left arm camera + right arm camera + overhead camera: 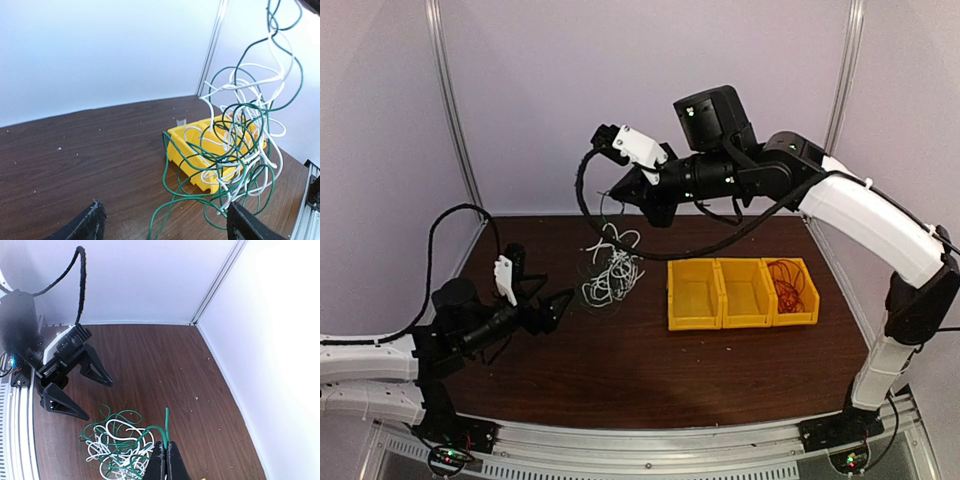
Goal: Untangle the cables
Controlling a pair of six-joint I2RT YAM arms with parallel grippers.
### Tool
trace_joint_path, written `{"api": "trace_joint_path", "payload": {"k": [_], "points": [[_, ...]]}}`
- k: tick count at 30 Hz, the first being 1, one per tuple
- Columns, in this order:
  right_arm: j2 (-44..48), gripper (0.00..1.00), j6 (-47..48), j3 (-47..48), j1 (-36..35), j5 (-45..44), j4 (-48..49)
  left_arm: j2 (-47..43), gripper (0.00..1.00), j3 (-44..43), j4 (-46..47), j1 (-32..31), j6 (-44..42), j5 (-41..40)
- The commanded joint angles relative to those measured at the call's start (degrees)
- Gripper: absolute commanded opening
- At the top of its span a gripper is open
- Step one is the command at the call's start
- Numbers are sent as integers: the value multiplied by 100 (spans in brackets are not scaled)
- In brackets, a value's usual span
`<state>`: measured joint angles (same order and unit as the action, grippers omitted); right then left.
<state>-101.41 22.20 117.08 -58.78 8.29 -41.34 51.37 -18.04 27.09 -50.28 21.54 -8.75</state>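
Note:
The cables form a tangle of green and white wire left of the bins, drawn up towards my right gripper. My right gripper hangs above the tangle, shut on a green cable whose end sticks out past the closed tips. From there the bundle shows below. The left gripper sits low, left of the tangle, open and empty. In its wrist view the wires dangle ahead of the wide-apart fingers. A red cable lies in the rightmost bin.
Three yellow bins stand in a row right of the tangle on the brown table; the nearest one is just behind the hanging wires. White walls close in the back and sides. A metal rail runs along the near edge.

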Motion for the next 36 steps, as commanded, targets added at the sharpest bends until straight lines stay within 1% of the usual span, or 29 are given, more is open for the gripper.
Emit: {"api": "trace_joint_path", "payload": {"k": [1,3,7,12,16,18,22,25,27,28,30,32,36], "points": [[3,0,82,-25,19,-107,323,-426,85,-100,429,-118,-329,174],[-88,0,36,-165,16,15,354,-396,85,-208,429,-151,-352,182],[-298,0,-108,-252,16,257,362,-26,85,-417,542,-262,-492,178],[-441,0,-247,-90,17,484,349,587,85,-481,1095,-284,-563,144],[-517,0,-297,-62,11,637,304,1137,85,-744,1432,-285,-645,312],[-562,0,-331,-70,8,736,273,1439,85,-957,1448,-298,-691,152],[-575,0,-403,-65,7,953,246,2109,83,-1396,1282,-289,-881,-517],[-537,0,-462,61,8,1046,222,2599,78,-1515,1497,-287,-1089,-448],[-486,0,-490,183,12,1081,198,2872,69,-1472,1722,-286,-1157,-360],[-433,0,-508,218,8,1081,223,2987,63,-1415,1854,-276,-1165,-325],[-312,0,-525,268,18,1062,300,3180,54,-1228,2258,-270,-1172,-199],[-230,0,-554,379,23,1047,336,3361,52,-1064,2549,-264,-1111,-169],[-91,0,-606,713,106,1102,359,3721,53,-820,2834,-261,-983,-214]]}}
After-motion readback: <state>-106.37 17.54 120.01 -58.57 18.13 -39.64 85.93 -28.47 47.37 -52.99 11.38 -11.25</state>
